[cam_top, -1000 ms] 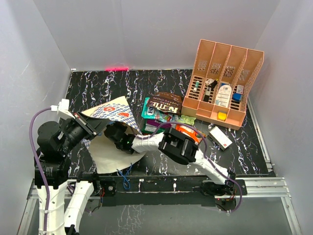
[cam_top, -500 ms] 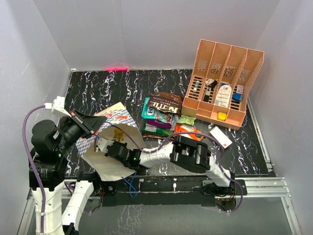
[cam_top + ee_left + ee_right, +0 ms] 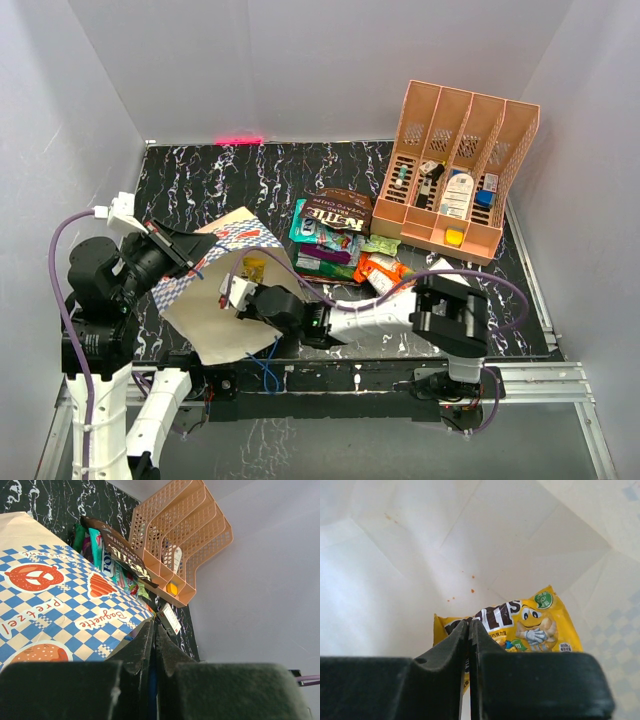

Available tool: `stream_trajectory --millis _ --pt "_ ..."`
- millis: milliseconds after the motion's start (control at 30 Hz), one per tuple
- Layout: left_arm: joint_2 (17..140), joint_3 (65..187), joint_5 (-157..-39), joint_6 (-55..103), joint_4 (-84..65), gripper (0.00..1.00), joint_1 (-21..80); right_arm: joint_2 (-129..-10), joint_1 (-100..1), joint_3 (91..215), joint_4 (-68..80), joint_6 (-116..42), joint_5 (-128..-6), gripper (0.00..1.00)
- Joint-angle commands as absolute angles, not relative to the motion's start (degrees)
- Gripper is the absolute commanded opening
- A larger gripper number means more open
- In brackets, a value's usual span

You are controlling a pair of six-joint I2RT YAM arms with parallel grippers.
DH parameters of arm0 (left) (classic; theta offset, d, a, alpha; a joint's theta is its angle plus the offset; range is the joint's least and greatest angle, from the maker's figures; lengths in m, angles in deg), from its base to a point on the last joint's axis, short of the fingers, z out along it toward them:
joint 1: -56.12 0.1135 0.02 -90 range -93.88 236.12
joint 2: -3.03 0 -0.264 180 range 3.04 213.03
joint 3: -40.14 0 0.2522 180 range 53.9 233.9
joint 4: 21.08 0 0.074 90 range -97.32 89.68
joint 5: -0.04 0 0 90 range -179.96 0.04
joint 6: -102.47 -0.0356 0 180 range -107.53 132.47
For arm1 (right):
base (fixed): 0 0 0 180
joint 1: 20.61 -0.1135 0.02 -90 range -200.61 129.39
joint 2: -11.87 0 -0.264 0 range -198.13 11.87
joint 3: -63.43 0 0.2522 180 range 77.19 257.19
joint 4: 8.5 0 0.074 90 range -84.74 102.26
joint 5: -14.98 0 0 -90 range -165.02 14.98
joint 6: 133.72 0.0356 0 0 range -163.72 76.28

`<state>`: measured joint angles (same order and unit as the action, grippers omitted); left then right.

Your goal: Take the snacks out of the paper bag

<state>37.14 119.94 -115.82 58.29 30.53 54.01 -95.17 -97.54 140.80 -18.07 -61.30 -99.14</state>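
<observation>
While left fingers (image 3: 135, 655) hold the paper bag (image 3: 60, 600) open, right fingers (image 3: 452, 645) pinch a yellow snack packet (image 3: 540, 625) inside.
Next, as I judge it: draw the packet back out.

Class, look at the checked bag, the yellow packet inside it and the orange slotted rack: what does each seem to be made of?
The paper bag: matt paper, creased into sharp folds, with checks printed outside. The yellow M&M's packet: probably plastic film, glossy, with a crinkled edge. The file rack: likely moulded plastic, an even salmon-orange, with rigid slotted walls.
</observation>
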Motion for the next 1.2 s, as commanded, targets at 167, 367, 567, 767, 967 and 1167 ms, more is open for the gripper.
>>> stream_trajectory --millis 167,367,567,767,967,1167 --pt "38.6 119.4 -117.8 62.6 24.5 0.0 53.8 -77.4 -97.6 132.2 -27.2 -65.0 -79.4 0.07" --pt "41.7 123.1 -116.2 63.6 21.4 0.0 53.8 -64.1 -97.6 131.0 -23.8 -69.0 -72.9 0.07" --pt "49.0 130.7 -112.6 64.5 18.2 0.0 53.8 -53.9 -97.6 133.2 -19.3 -73.3 -84.6 0.07" --pt "57.4 139.2 -108.7 64.1 17.1 0.0 53.8 -49.0 -97.4 132.1 -21.5 -78.5 -107.5 0.07" --pt "62.6 140.6 -102.1 60.2 24.7 0.0 53.8 -41.9 -96.9 129.7 -22.8 -76.5 -114.9 0.07" --pt "62.8 139.5 -92.2 55.9 30.4 0.0 53.8 -38.7 -96.5 127.4 -22.0 -78.1 -118.8 0.07"
